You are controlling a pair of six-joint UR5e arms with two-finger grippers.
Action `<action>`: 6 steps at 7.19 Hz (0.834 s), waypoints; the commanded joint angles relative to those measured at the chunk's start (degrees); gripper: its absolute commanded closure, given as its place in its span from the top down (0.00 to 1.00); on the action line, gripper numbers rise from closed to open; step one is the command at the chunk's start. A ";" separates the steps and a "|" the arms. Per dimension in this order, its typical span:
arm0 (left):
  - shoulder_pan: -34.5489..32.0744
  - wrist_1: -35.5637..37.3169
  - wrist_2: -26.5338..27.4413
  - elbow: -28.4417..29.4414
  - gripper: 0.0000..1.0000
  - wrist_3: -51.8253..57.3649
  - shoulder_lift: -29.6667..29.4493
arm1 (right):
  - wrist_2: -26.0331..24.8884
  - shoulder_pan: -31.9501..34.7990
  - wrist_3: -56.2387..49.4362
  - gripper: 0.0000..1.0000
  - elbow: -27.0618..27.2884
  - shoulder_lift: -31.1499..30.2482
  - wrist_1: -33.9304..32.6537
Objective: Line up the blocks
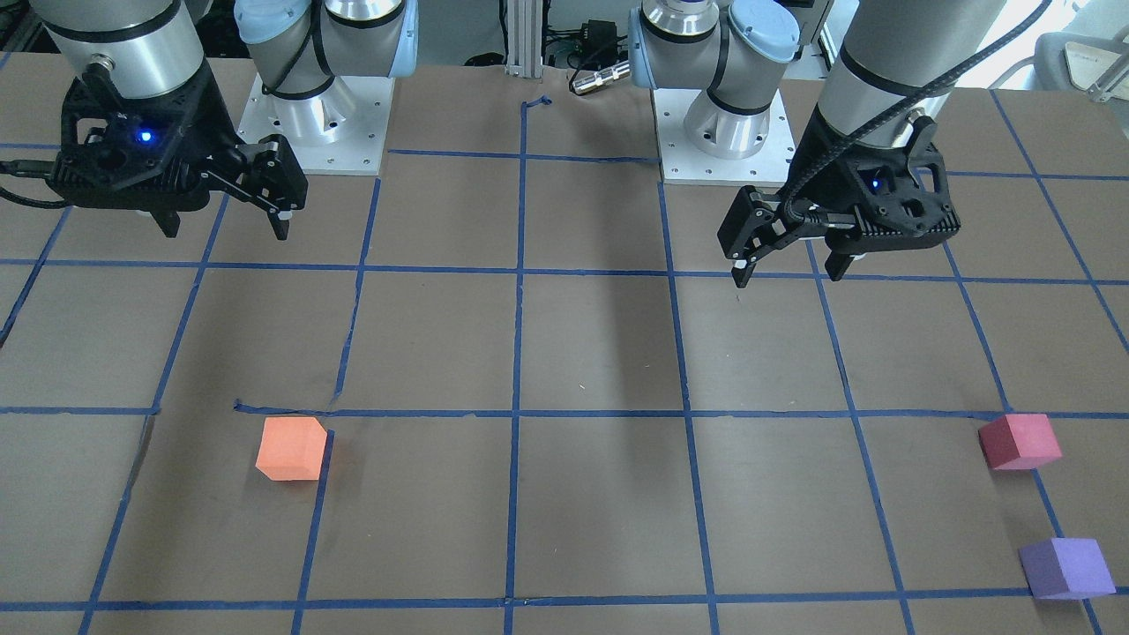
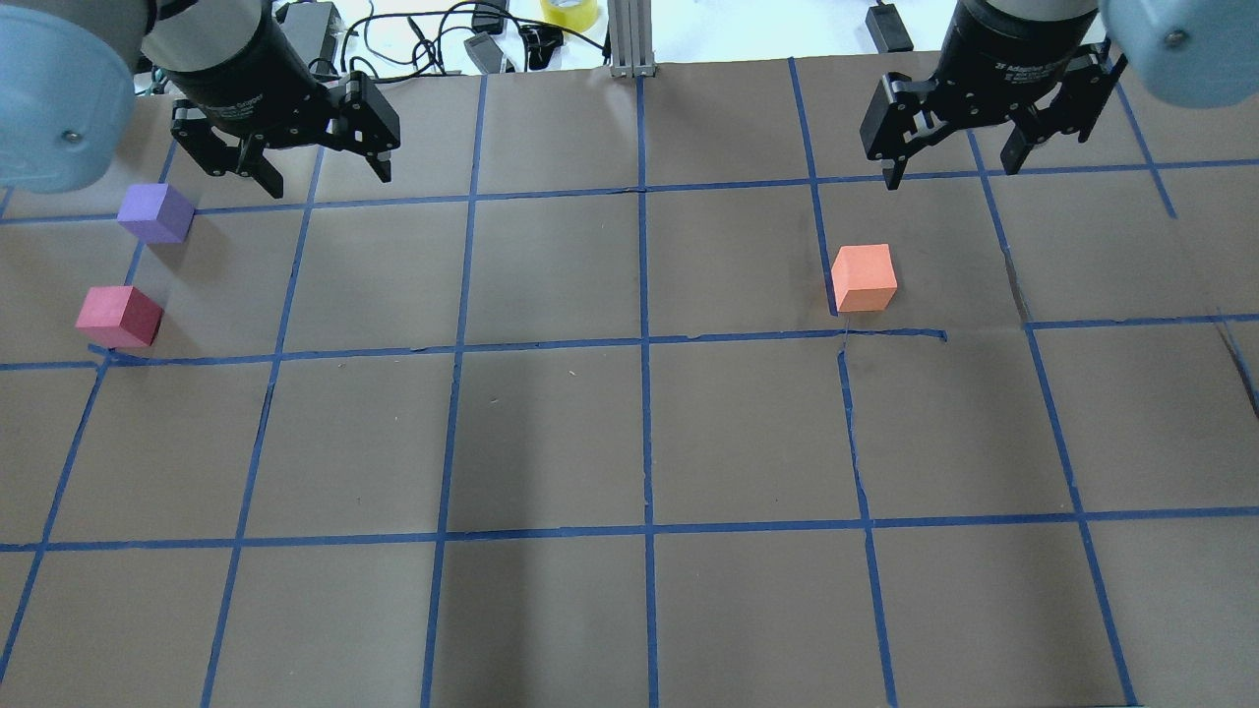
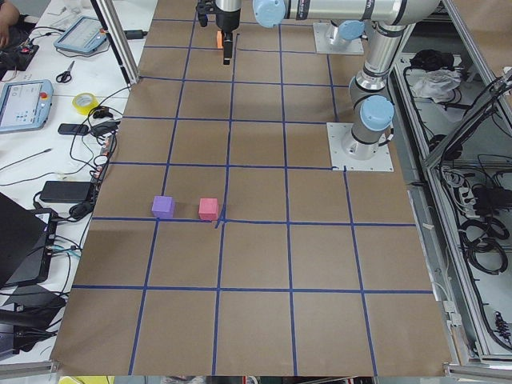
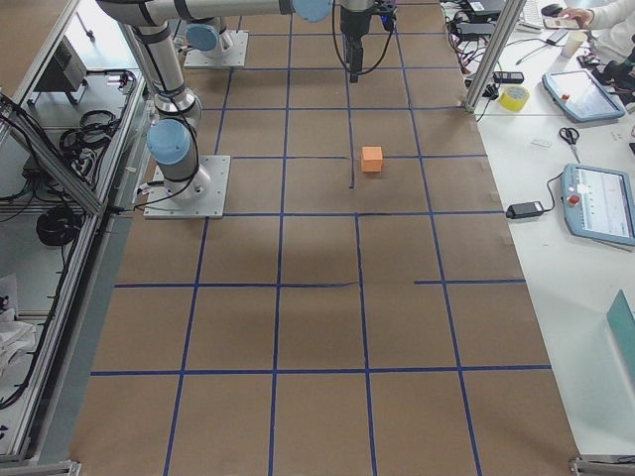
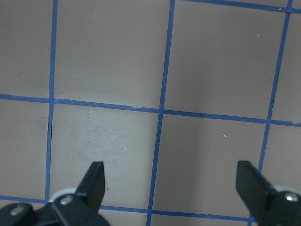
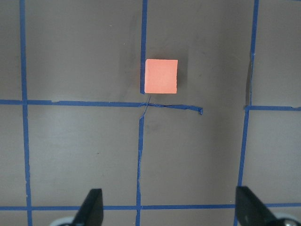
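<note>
The orange block (image 2: 864,277) sits on the brown table on the right side, by a blue tape line; it also shows in the front view (image 1: 291,448), the right side view (image 4: 372,159) and the right wrist view (image 6: 161,76). The red-pink block (image 2: 118,316) and the purple block (image 2: 155,212) sit close together at the far left; both show in the front view, red-pink (image 1: 1019,441) and purple (image 1: 1065,569). My left gripper (image 2: 315,167) hangs open and empty above the table, well away from the purple block. My right gripper (image 2: 952,169) hangs open and empty, beyond the orange block.
The table is covered in brown paper with a blue tape grid (image 2: 644,339). The two arm bases (image 1: 317,132) (image 1: 723,141) stand at the robot's edge. Cables and a yellow tape roll (image 2: 569,12) lie past the far edge. Tablets and tools lie on side benches (image 4: 595,198).
</note>
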 commanded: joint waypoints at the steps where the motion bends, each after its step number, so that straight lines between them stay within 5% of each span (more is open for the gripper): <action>1: 0.00 0.00 0.05 0.01 1.00 0.00 0.00 | -0.07 -2.47 -0.06 1.00 -0.04 8.53 -7.84; 6: 0.00 0.00 0.05 0.01 1.00 0.00 0.00 | 3.88 -4.69 0.81 1.00 0.14 25.09 -21.34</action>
